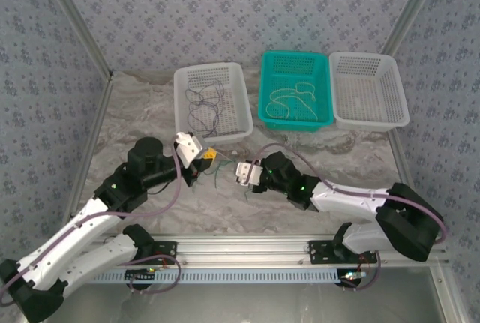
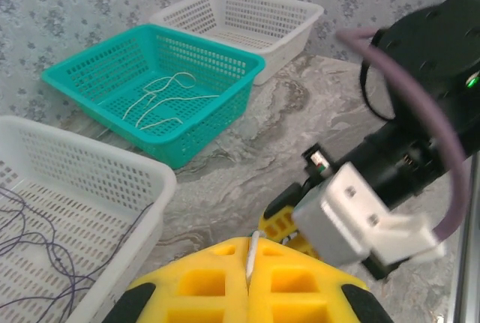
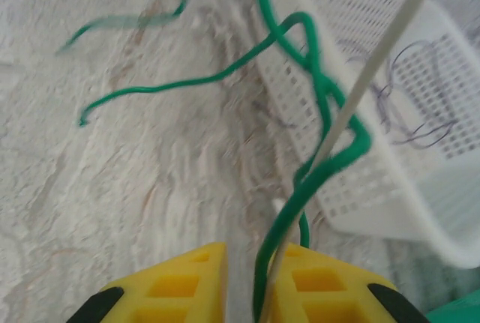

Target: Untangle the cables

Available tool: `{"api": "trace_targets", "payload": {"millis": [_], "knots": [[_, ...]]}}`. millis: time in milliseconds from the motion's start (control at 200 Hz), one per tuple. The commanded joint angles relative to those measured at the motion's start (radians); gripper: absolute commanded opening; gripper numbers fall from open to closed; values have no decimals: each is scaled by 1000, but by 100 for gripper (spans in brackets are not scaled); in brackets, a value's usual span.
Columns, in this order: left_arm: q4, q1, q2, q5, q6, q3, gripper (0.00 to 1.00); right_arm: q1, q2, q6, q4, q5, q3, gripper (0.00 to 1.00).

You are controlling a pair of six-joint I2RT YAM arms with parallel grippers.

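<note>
Left gripper pressed together, pinching cream cable between yellow fingertips. Right gripper slightly spread; green cable and cream cable run through gap, firm hold cannot be told. Both grippers near each other above table, just in front of white basket. Green cable loops across cream cable, loose tail lying on table. Purple cables lie in white basket; cream cables lie in teal basket
</note>
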State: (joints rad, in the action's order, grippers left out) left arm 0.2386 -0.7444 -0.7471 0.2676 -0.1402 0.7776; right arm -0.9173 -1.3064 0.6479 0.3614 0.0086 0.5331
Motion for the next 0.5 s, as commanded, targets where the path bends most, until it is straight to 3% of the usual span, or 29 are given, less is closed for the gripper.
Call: {"api": "trace_targets", "payload": {"millis": [0,125,270,495], "knots": [[-41,-18,24,-24,-3,43,0,-11,-30,-83,-93,125,37,21],[-44,-18,69,-80,2,62,0,-18,-16,-93,-87,139,29,22],[-99,-19,144,-199,56,52,0,-13,-2,-111,-96,122,28,59],[28,-19,104,-217,68,96,0,-10,96,-186,-110,54,31,69]]}}
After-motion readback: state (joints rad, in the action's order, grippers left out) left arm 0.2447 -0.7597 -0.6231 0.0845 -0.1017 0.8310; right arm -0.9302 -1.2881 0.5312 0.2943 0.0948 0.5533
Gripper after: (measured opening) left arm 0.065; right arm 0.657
